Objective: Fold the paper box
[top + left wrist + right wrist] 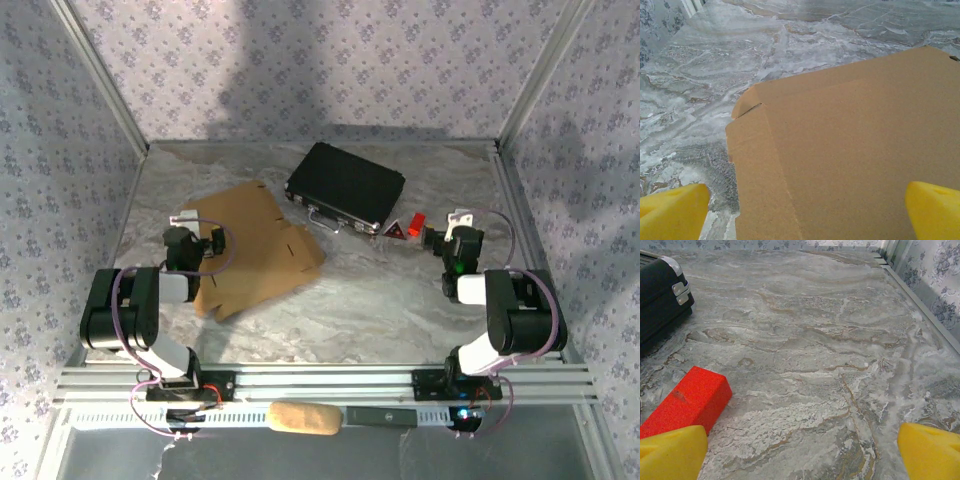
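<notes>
The left pincer [802, 212] hung wide open and empty above the paper box [855, 150], one yellow fingertip [672, 210] out over the marbled bench [700, 100] and the other over the cardboard, a stance that looked set to take the sheet's edge, though whether the tips touched it could not be told. The paper box lay flat and unfolded on the left half of the bench, a tan die-cut sheet with a creased side flap and a notched corner facing the wrist camera. No wall was raised, so it held nothing. The right pincer [800, 452] was also spread wide and gripped nothing, low over bare bench on the right side and well apart from the sheet. It probably had to cross over before it could help with a fold. A red block [687, 402] lay just to its left. Beyond that sat a black case [657, 295] at the back of the bench, near the sheet's far corner. Its lid was down and a metal latch showed, so its contents were hidden.
</notes>
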